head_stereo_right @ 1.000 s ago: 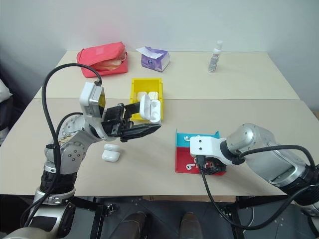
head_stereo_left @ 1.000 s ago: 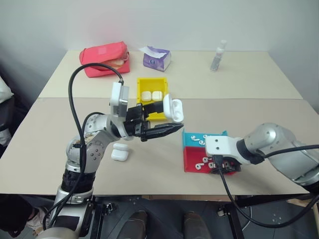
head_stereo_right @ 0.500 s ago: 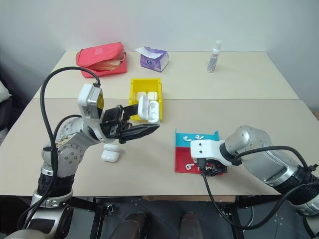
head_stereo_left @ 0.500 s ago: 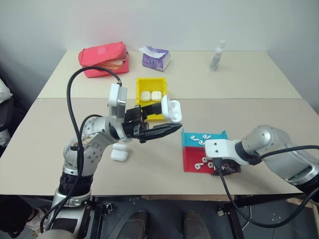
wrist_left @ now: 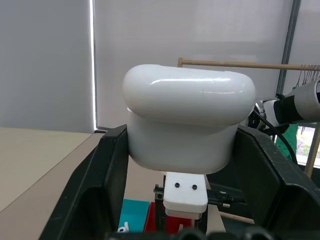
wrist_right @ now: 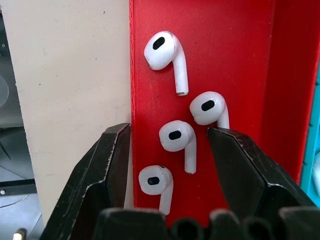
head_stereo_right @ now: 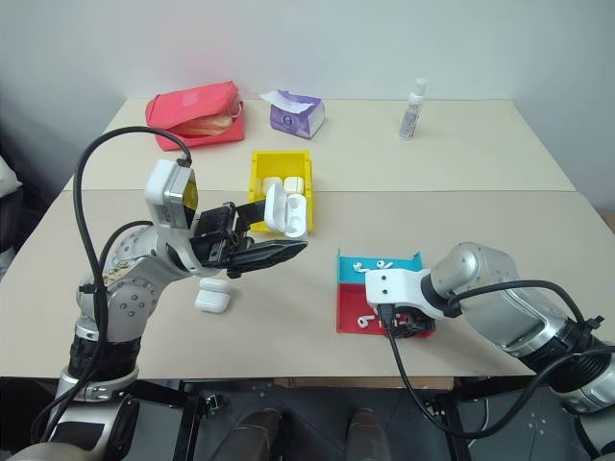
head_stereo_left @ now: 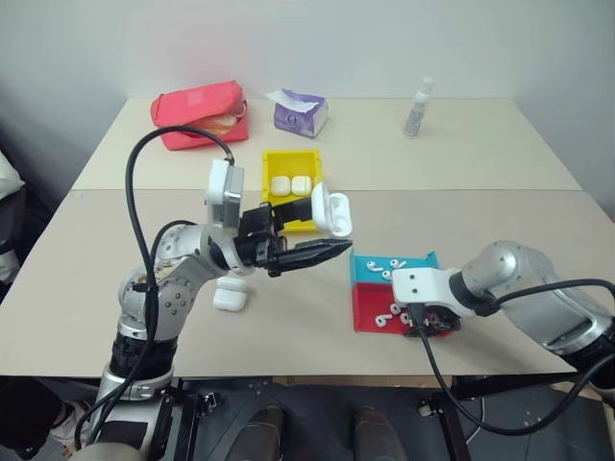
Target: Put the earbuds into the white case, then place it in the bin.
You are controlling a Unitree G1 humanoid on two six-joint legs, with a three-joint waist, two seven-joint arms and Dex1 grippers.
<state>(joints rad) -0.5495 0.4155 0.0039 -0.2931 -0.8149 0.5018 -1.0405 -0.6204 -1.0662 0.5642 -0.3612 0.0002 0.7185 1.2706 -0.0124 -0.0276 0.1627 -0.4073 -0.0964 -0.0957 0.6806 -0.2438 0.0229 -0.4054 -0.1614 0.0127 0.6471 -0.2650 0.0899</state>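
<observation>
My left gripper (head_stereo_left: 332, 230) is shut on the white case (head_stereo_left: 334, 212), holding it in the air in front of the yellow bin (head_stereo_left: 292, 157). The case (wrist_left: 189, 120) sits between the two black fingers, and its lid stands flipped open. Two more white cases lie inside the bin. My right gripper (wrist_right: 170, 136) points down over the red tray (wrist_right: 240, 60), open. Its fingers stand on either side of two earbuds (wrist_right: 176, 137) without touching them. Several earbuds lie in this tray. From the head view the right gripper (head_stereo_left: 430, 322) is at the tray's near right corner.
A cyan tray (head_stereo_left: 363, 265) with more earbuds adjoins the red tray on its far side. Another closed white case (head_stereo_left: 229, 296) lies on the table under my left arm. A red pouch (head_stereo_left: 200, 113), a purple tissue pack (head_stereo_left: 301, 112) and a small bottle (head_stereo_left: 417, 108) stand at the back.
</observation>
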